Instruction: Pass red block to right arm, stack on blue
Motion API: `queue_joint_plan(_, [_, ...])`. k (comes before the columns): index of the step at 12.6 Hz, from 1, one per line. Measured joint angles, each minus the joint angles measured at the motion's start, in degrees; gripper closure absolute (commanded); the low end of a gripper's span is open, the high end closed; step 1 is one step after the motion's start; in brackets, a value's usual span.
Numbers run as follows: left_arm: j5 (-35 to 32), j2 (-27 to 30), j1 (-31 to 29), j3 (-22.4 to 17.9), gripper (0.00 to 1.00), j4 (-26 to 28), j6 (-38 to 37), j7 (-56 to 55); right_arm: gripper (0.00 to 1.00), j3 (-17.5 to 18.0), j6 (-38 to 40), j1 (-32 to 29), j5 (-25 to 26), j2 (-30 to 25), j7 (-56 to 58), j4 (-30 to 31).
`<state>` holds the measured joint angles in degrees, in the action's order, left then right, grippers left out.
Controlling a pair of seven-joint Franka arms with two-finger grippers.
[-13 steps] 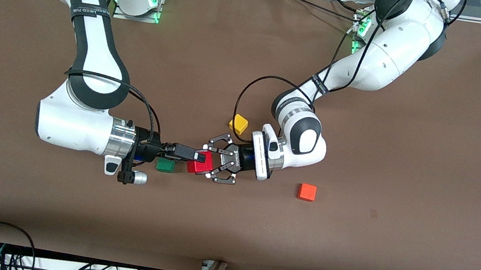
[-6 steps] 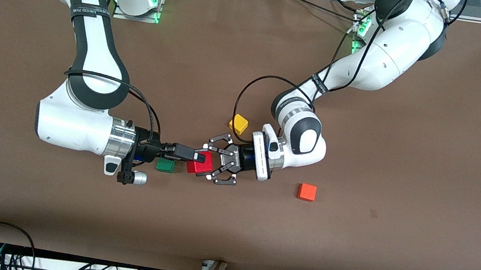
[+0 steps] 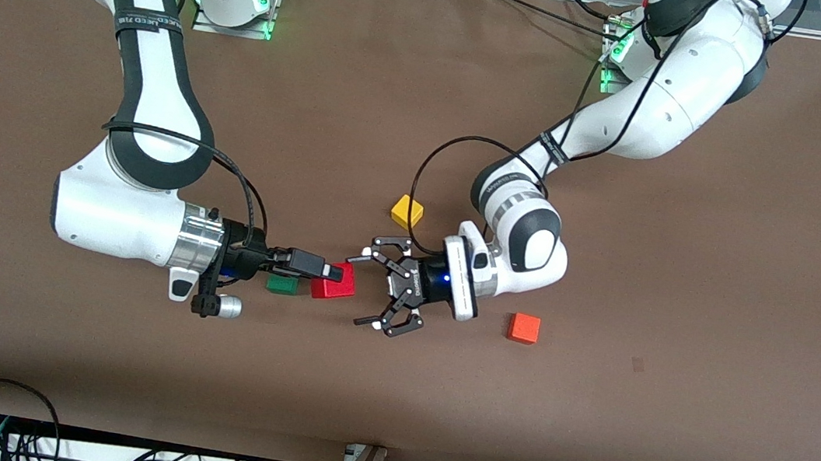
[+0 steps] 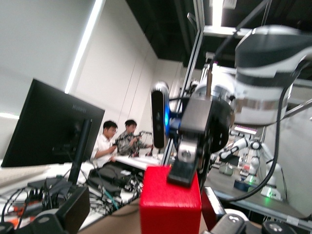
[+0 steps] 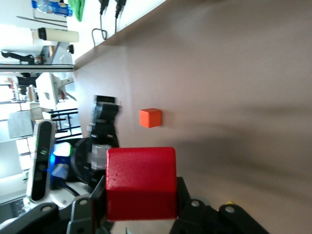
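Red block (image 3: 334,281) pinched at tips of right gripper (image 3: 329,271), in air beside green cube (image 3: 282,285). Left gripper (image 3: 370,293) spread wide, empty, just clear of block. Blue cube not visible.

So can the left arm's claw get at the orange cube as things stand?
Probably yes: the left claw is open and empty, the red block sits in the right claw, and bare table lies toward the orange cube.
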<state>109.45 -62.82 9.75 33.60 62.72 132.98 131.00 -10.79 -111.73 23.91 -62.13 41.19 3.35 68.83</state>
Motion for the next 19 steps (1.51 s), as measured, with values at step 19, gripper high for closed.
queue_joint_plan(19, [-82.39, 4.94, -41.87, -0.72, 0.0, 3.76, -44.07, -16.36, 1.0, -12.06, -10.46, -0.61, 50.32, -8.97, 15.51, 27.05])
